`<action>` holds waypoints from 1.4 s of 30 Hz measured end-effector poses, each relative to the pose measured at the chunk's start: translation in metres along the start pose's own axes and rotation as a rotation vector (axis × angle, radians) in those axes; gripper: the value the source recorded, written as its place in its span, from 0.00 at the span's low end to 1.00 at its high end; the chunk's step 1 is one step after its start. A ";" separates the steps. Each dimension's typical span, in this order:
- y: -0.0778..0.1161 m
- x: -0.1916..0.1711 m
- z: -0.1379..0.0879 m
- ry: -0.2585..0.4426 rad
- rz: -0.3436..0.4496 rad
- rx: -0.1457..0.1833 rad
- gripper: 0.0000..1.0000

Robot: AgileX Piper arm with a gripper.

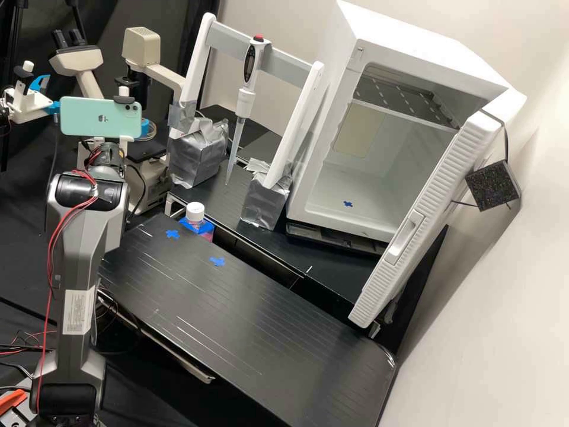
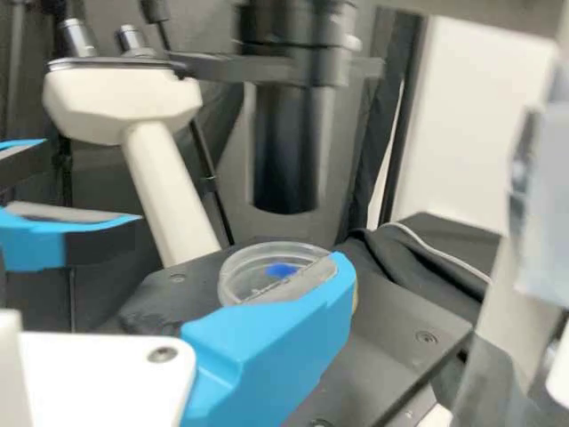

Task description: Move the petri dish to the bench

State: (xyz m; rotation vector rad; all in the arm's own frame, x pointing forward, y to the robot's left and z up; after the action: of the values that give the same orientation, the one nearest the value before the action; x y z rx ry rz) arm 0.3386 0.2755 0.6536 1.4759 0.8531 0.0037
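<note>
Claw at the microscope, petri dish (image 2: 238, 277) over the stage (image 2: 391, 307).
The grey arm (image 1: 80, 261) stands nearly upright at the left of the table (image 1: 237, 314), bent at its upper joint, its wrist end directed away from the high camera, toward the cream microscope (image 2: 124, 96). A pale green phone (image 1: 101, 117) is mounted sideways above the wrist. The claw (image 1: 145, 128) is beside the microscope stage; in the wrist view it overlaps part of the dish. It stands wide open, not gripping. The dish lies below the dark lens barrel (image 2: 286, 151); contact with the stage cannot be confirmed.
</note>
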 end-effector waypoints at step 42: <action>-0.008 0.073 0.033 -0.139 0.005 -0.052 1.00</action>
State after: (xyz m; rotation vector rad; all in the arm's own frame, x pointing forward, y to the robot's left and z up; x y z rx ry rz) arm 0.4033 0.2823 0.6065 1.4122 0.7315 -0.0723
